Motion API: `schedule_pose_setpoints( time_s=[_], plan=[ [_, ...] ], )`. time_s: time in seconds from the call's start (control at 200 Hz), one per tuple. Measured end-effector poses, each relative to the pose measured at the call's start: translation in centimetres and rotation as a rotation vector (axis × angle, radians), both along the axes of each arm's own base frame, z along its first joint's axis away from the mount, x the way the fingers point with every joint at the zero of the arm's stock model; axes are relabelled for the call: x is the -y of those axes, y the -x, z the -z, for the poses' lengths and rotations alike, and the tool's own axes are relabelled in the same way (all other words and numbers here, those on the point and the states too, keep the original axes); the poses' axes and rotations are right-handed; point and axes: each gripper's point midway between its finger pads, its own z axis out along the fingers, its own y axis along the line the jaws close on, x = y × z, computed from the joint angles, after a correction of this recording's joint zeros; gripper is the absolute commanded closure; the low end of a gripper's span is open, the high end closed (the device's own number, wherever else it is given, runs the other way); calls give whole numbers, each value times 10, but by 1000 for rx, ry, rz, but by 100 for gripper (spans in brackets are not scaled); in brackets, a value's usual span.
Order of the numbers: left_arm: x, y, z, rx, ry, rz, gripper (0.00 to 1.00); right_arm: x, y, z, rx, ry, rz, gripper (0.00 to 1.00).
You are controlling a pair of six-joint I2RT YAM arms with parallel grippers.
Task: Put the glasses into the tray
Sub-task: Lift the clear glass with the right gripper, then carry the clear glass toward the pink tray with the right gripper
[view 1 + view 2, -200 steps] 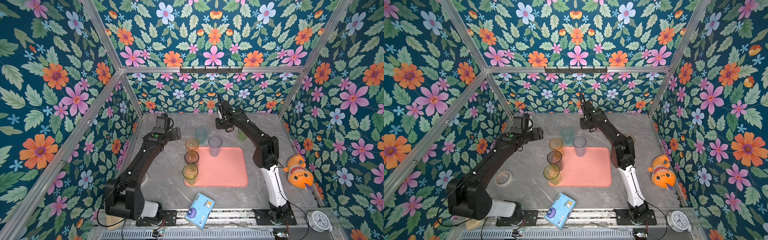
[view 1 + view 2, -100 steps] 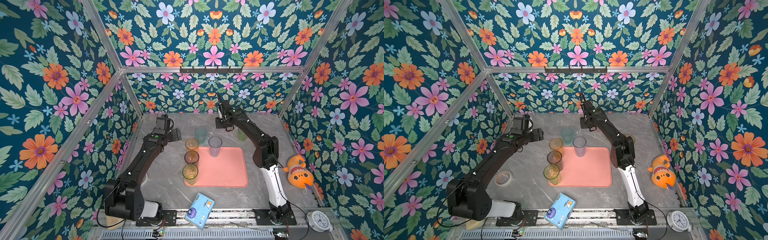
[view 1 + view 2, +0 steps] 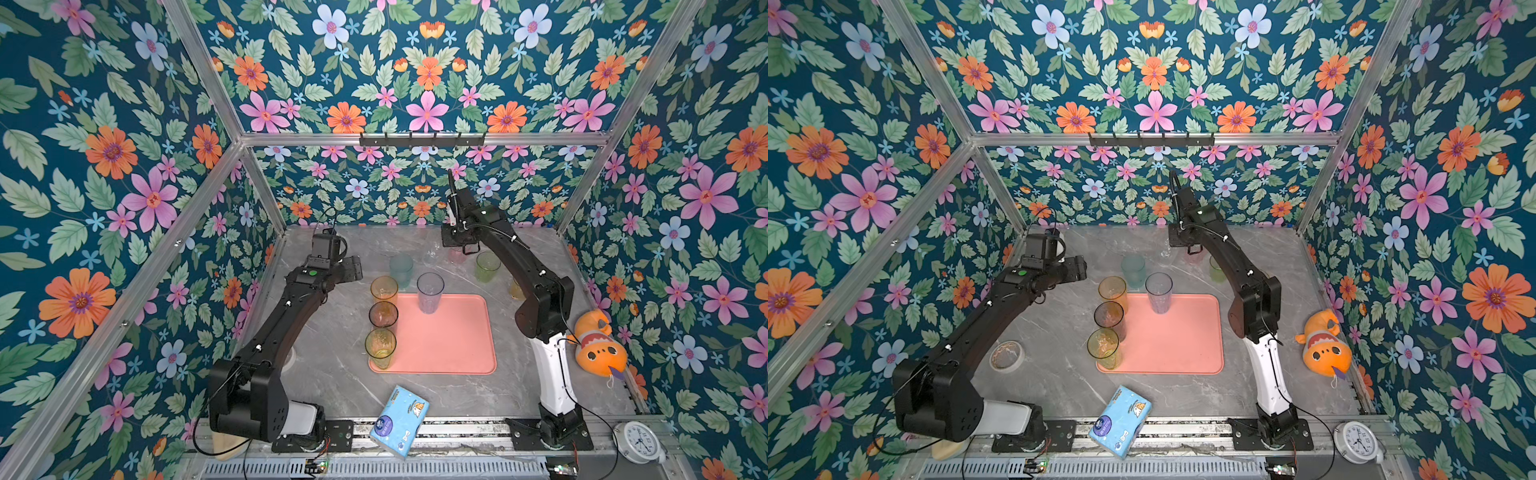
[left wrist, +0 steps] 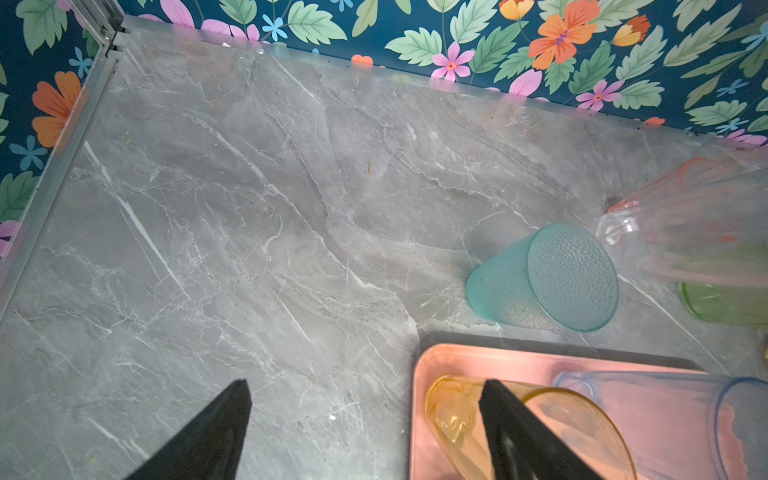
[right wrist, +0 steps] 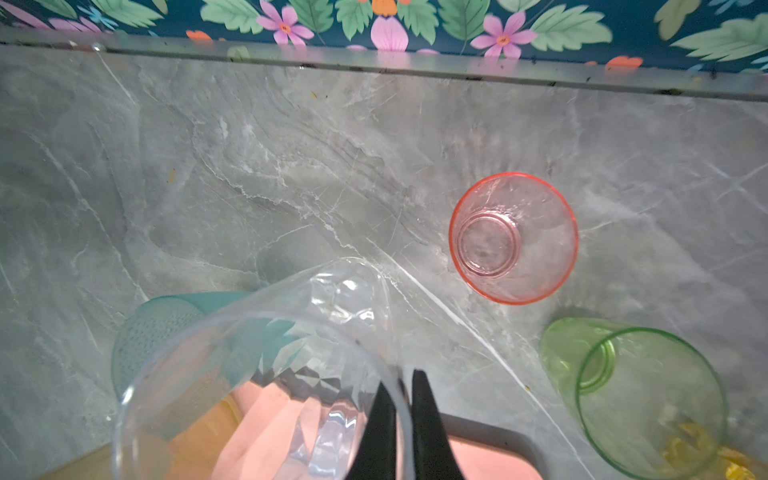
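Left arm idle, right arm gripping a glass at the back of the table.

On the left, the left gripper [image 4: 365,384] hangs with its fingers spread wide and nothing between them. The tall amber translucent tumbler [image 4: 449,411] stands just beside one finger, already in the flat salmon-pink rectangular tray [image 3: 449,332]. Further right, the right gripper [image 5: 401,378] is clamped on the rim of the clear faceted plastic tumbler [image 5: 332,299], one finger inside the mouth and one outside. The glass's long axis runs down away from the fingers; I can't tell whether its base is off the table. The tray lies on the arm's base side of those fingers, so I'd expect a pull back. The teal dimpled tumbler [image 5: 166,328] crowds that side, while the short pink tumbler [image 5: 513,239] sits apart.
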Motion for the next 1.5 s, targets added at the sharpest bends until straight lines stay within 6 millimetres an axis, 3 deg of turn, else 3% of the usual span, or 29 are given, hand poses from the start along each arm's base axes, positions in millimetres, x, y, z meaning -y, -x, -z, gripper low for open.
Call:
schedule_pose_setpoints(
  time_s=[0.385, 0.79, 1.135, 1.335, 1.5],
  plan=[
    [-16, -4, -12, 48, -47, -80, 7, 26, 39, -72, 71, 23, -9, 100],
    [-23, -13, -14, 86, -41, -132, 4, 73, 104, -105, 42, 112, 18, 100],
    [-22, -15, -16, 105, -26, -139, 1, 99, 167, -92, -14, 104, 48, 100],
    [-31, -10, -29, 145, -37, -165, 1, 105, 201, -59, -103, 92, 30, 100],
    [-33, -8, -28, 144, -39, -168, 1, 102, 220, -38, -148, 94, 16, 100]
  ],
)
